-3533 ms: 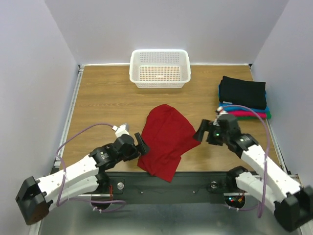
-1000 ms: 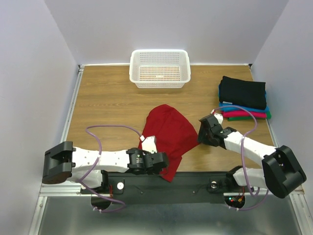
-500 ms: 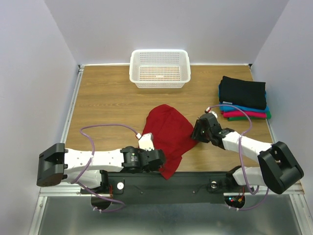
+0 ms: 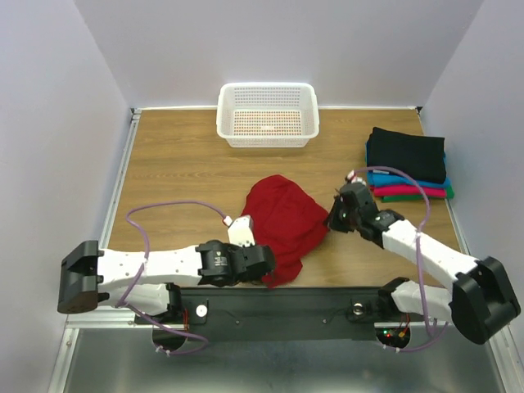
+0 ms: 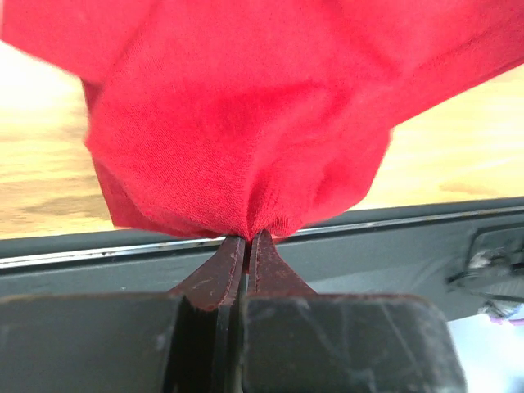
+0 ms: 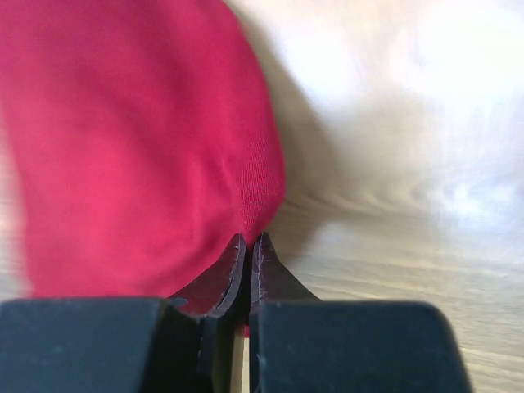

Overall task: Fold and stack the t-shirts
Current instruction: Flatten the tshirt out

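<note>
A dark red t-shirt (image 4: 282,223) lies bunched on the wooden table's near middle. My left gripper (image 4: 266,264) is shut on its near edge, and the cloth (image 5: 237,139) fans out from the closed tips (image 5: 248,240). My right gripper (image 4: 334,217) is shut on the shirt's right edge, where red fabric (image 6: 139,139) is pinched between the tips (image 6: 248,240). A stack of folded t-shirts (image 4: 407,164), black on top of blue, magenta and green, sits at the right.
A white perforated basket (image 4: 268,114) stands at the back middle of the table. The metal front rail (image 5: 393,221) runs just under the left gripper. The right wall is close behind the folded stack.
The right gripper has closed on the shirt's right edge and drawn slightly back to the right. The left gripper has pulled the near edge inward, and the shirt is more bunched.
</note>
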